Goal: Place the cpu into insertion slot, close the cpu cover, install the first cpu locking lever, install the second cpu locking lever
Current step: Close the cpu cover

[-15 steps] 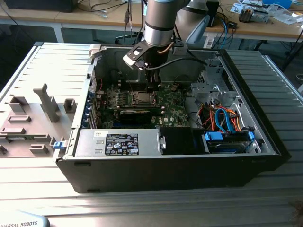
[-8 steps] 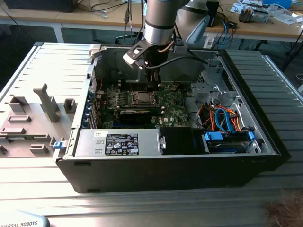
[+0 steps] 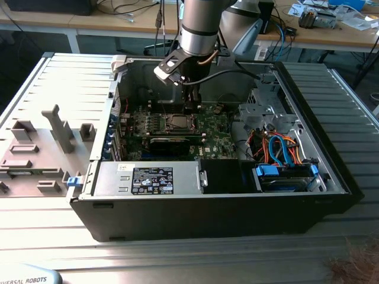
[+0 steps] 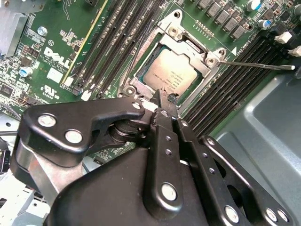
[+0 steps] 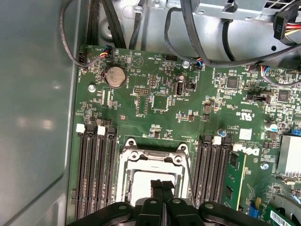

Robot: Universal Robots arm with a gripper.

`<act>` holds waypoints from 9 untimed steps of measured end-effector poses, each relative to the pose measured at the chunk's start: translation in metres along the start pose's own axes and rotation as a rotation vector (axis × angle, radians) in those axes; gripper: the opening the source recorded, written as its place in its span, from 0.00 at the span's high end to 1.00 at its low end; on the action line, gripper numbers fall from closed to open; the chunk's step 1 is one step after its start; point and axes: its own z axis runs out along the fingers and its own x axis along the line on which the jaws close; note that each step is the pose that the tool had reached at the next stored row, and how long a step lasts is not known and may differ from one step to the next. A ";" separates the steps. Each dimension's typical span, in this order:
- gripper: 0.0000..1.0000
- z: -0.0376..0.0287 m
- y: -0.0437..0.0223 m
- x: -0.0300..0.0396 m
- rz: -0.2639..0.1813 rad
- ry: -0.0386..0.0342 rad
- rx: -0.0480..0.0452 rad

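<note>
The cpu [image 4: 170, 75], a silvery-grey square chip, lies in the socket on the green motherboard [image 5: 160, 101]. The cpu cover [image 4: 186, 43], a silvery frame with a square window, lies flat around the chip and also shows in the first wrist view [image 5: 153, 156]. A thin metal locking lever [image 4: 256, 65] sticks out from one socket corner over the memory slots. My gripper [image 4: 164, 98] hangs just above the socket's edge, its black fingers pressed together with nothing between them. It appears the same over the socket in the first wrist view [image 5: 162, 183] and in the exterior view [image 3: 190, 106].
The open computer case [image 3: 331, 171] walls in the board. A black graphics card [image 3: 172, 142] and the grey power supply box [image 3: 151, 177] lie in front of the socket. Blue and orange cables [image 3: 284, 155] fill the exterior view's right. Memory slots [image 5: 96, 174] flank the socket. Grey fixtures [image 3: 56, 127] stand outside.
</note>
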 end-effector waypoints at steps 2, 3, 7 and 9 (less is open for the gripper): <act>0.89 -0.0003 0.0000 0.0000 0.000 -0.0001 0.0000; 0.89 -0.0004 0.0000 0.0000 0.000 -0.0001 0.0000; 0.89 -0.0014 -0.0001 0.0000 0.000 0.0001 0.0000; 0.89 -0.0019 -0.0001 -0.0001 0.000 0.0000 0.0000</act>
